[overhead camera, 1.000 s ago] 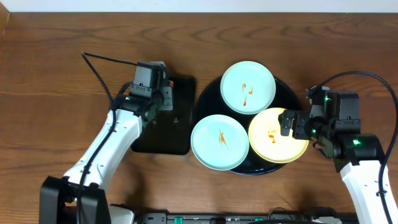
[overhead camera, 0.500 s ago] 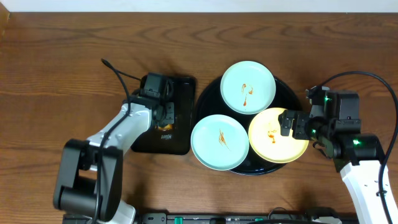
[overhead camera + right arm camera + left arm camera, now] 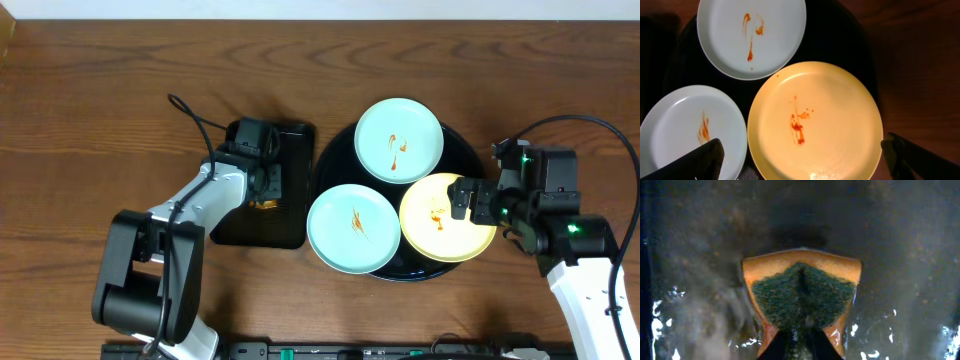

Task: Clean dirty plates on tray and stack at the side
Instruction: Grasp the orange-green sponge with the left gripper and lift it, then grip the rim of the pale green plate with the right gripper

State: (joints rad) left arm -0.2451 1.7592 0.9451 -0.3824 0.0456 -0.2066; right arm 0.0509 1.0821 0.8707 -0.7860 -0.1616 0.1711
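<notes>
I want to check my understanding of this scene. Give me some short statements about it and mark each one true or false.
1. All three plates lie on the round tray. True.
2. The yellow plate is clean. False: it has a red sauce smear near its middle.
3. The left gripper pinches a sponge on the rectangular tray. True.
4. The right gripper is shut on the yellow plate. False: its fingers stand wide apart over it.
</notes>
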